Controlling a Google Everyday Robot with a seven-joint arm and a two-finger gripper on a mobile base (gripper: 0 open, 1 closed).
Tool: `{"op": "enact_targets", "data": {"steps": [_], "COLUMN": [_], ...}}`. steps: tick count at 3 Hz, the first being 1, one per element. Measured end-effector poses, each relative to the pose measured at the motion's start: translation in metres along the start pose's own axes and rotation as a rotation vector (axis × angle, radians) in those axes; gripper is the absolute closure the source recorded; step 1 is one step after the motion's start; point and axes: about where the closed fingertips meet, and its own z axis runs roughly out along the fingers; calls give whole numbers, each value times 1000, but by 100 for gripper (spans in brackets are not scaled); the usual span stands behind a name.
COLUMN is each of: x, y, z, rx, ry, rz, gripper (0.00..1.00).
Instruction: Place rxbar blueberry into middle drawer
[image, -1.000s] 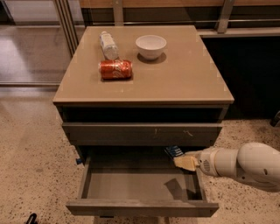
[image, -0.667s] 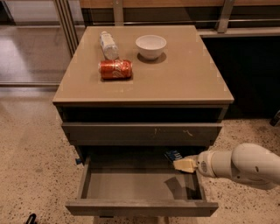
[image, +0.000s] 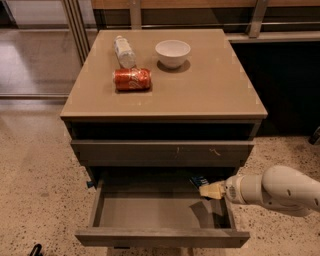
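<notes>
One flat snack bar (image: 199, 180) sits clamped by one end in our gripper (image: 207, 189) above the drawer (image: 150, 212); we judge it light, its wrapper slippery.

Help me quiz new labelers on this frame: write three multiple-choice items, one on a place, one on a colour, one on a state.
1. Where is the gripper?
A. at the picture's far left
B. over the right rear of the middle drawer
C. at the picture's top edge

2. What colour is the can?
A. green
B. blue
C. red

3. What state is the middle drawer in?
A. pulled open
B. shut
C. taken out and lying on the floor

Answers:
1 B: it reaches in from the right, holding the rxbar blueberry above the drawer floor.
2 C: its side is plainly red.
3 A: its grey inside is exposed.
</notes>
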Motion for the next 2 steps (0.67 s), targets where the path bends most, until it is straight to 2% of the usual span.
{"op": "enact_targets", "data": {"steps": [1,2], "x": [15,31], "y": [-1,0], "z": [23,67], "rx": [-6,-28], "ry": [28,90], "rz": [21,30], "gripper": [100,100]}}
